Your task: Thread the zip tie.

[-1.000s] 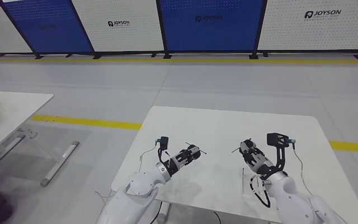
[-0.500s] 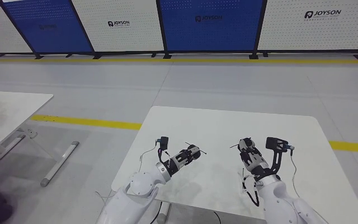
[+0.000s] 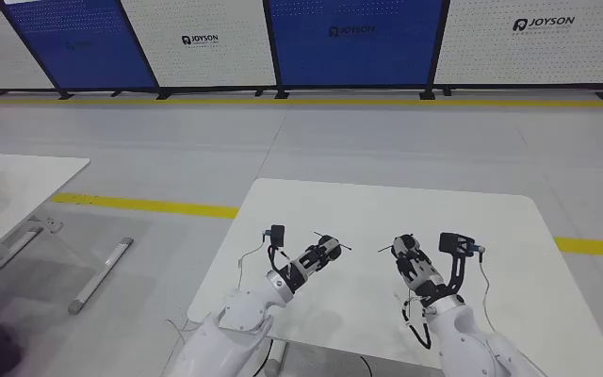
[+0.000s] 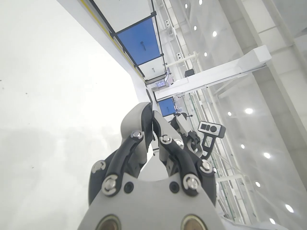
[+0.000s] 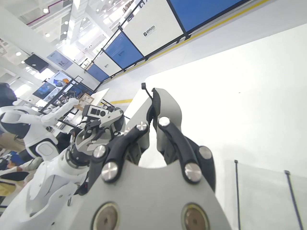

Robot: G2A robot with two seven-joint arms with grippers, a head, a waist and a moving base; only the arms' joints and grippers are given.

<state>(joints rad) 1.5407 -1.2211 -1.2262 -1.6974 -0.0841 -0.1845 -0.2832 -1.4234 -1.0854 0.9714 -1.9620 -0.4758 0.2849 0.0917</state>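
White table (image 5: 239, 72) below, right hand (image 5: 152, 98) pinches zip tie (image 5: 146, 90), head sticking out.

Black zip tie (image 5: 146, 89) pinched in the right gripper (image 5: 152, 96), its square head jutting past the tips; a second tie (image 3: 344, 248) sits crosswise in the left gripper (image 3: 329, 247), both ends protruding.

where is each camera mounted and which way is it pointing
Top view: on the robot above its arms, looking down at the white table, left gripper and right gripper.
Left wrist view: on the left wrist, looking along its fingers, shut on a black strip, across the table; right gripper farther off.
Right wrist view: on the right wrist, looking along fingers shut on a zip tie; left gripper farther off.
Shared: all show the table; each wrist view shows the other gripper.
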